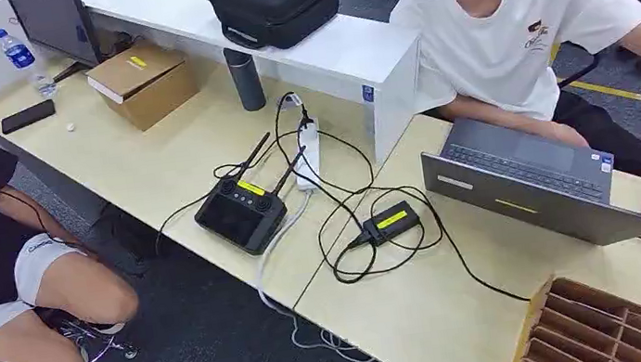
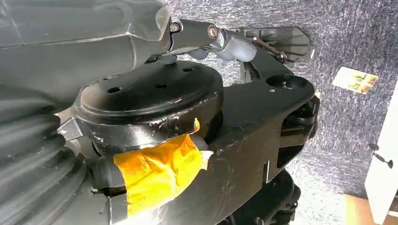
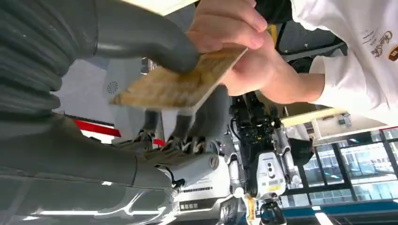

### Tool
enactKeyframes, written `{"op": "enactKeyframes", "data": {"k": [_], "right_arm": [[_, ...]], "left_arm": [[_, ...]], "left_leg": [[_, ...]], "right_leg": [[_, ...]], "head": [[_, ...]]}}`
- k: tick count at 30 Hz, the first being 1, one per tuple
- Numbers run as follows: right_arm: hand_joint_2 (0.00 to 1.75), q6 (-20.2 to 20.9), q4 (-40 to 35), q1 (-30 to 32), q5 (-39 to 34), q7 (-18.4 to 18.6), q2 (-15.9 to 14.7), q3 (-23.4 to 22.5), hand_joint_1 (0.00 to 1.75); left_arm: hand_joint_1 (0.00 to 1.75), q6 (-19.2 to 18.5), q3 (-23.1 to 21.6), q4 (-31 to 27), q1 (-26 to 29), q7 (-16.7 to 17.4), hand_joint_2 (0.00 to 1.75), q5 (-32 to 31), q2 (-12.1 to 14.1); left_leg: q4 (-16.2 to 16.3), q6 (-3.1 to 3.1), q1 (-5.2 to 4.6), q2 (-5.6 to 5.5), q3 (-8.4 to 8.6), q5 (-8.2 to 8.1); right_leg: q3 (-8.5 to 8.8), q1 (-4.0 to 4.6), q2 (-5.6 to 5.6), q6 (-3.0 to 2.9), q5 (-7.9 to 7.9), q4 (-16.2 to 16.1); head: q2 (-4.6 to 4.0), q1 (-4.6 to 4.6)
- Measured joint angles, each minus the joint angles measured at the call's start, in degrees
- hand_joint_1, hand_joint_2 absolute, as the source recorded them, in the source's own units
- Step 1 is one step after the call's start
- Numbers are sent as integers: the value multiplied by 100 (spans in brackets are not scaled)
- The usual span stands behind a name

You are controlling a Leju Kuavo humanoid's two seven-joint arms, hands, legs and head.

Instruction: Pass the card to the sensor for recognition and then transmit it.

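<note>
Hand-over step: right hand [image 3: 155, 70] pinches card [image 3: 180, 84] under thumb while person's hand [image 3: 234, 42] grips its far edge; next, release; left hand's state unclear.

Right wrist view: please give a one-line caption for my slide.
Robot's right hand and a person's hand both grip the card during handover.

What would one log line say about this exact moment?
right hand: pinches card | person's hand: grips same card | left hand: hangs near floor
</note>
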Motion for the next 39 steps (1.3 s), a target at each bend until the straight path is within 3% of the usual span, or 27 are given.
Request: {"op": "enactKeyframes", "data": {"k": [9, 17, 29, 35, 39], "right_arm": [[175, -39, 0, 55, -29, -7, 0, -98, 175], [175, -39, 0, 118, -29, -24, 0, -177, 175], [175, -112, -2, 185, -44, -76, -2, -199, 175], [175, -604, -195, 918, -175, -383, -157, -510, 175], [175, -1021, -442, 1776, -304, -772, -302, -910, 175]], "left_arm": [[0, 0, 0, 0, 0, 0, 175, 2, 0], [0, -114, -2, 2, 16, -262, 175, -4, 9], [0, -118, -2, 2, 22, -243, 175, 0, 13], [0, -85, -2, 2, 34, -170, 175, 63, 13], [0, -20, -2, 2, 48, -197, 175, 133, -4]], "left_leg": [[0, 0, -1, 0, 0, 0], [0, 0, 0, 0, 0, 0], [0, 0, 0, 0, 1, 0], [1, 1, 0, -11, 0, -2], [0, 2, 0, -21, -3, -3]], "right_leg": [[0, 0, 0, 0, 0, -1], [-1, 0, 0, 0, 0, 0], [-2, 0, 0, 0, 0, -1], [0, 0, -10, 0, -1, -3], [1, 0, -19, 2, -3, -8]], "head": [[0, 0], [0, 2], [0, 0], [0, 0], [0, 2]]}}
